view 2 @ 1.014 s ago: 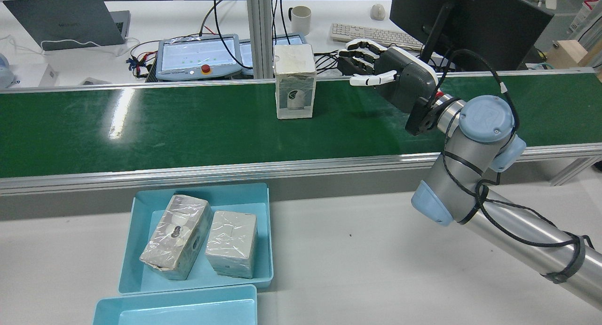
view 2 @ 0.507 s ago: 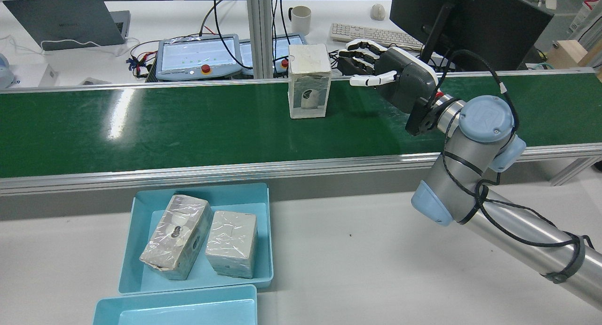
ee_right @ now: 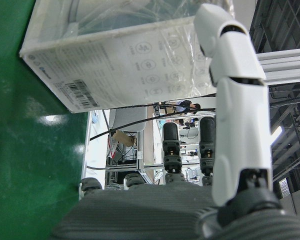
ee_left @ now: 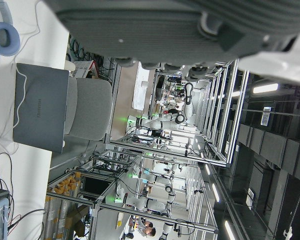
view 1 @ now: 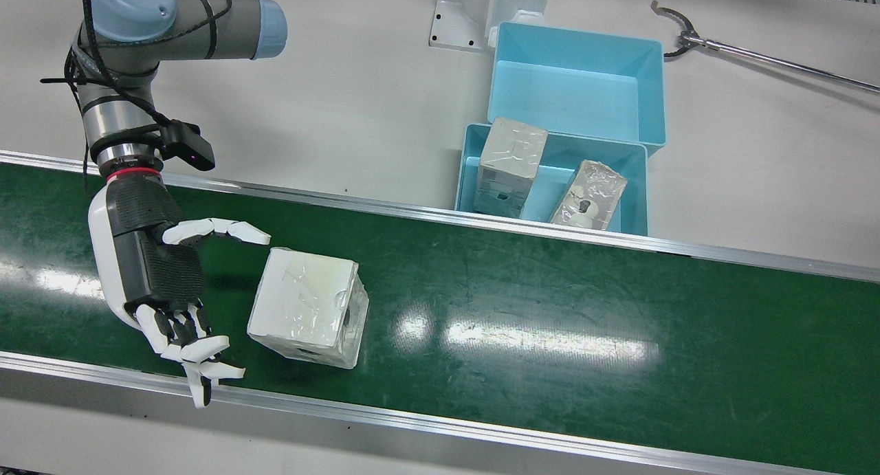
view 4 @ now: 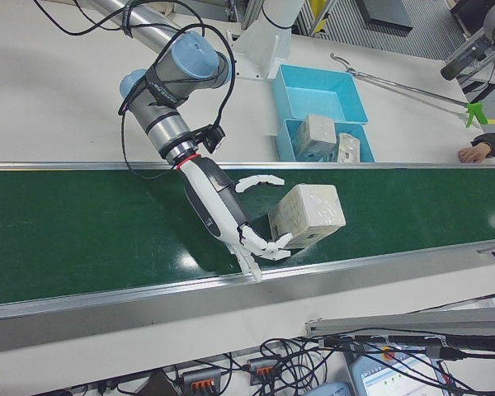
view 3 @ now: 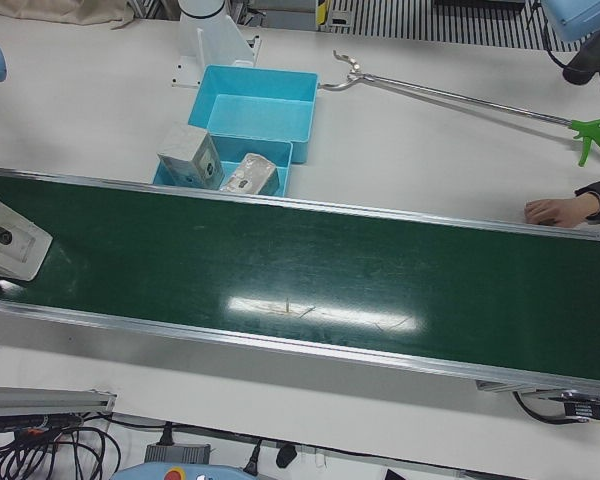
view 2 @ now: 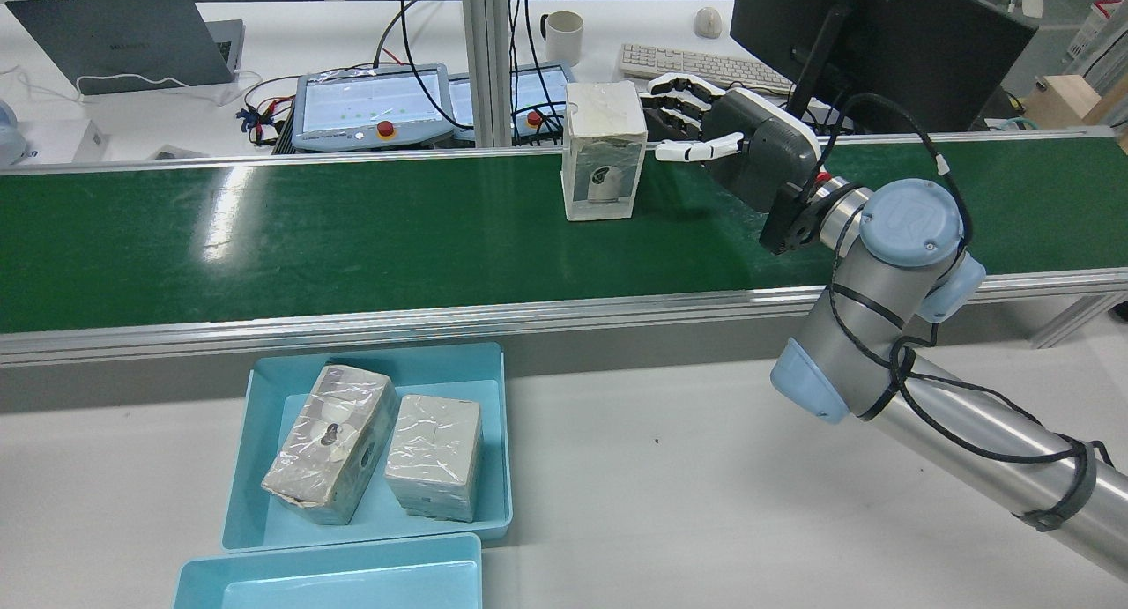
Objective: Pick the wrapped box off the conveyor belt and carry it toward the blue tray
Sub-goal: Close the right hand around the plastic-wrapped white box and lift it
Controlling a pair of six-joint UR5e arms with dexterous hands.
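The wrapped box stands on the green conveyor belt, near the belt's far edge in the rear view. It is white, with shiny plastic film around it. One side shows a picture of a small round thing, and another side has a barcode and tiny print (too small to read).

The right hand is just beside the box, low over the belt. Its white fingers are spread apart, all on one side of the box, and they hold nothing. From the pictures you cannot tell if a fingertip touches the box.

The left hand shows only as a dark blur at the top of its own camera view, but it is open.

On the white bench next to the belt sits a blue tray. Two more wrapped boxes are in it, side by side. A second blue tray touches the first one and has nothing in it.

Behind the belt is a dark monitor with the word HUAWEI on its back.
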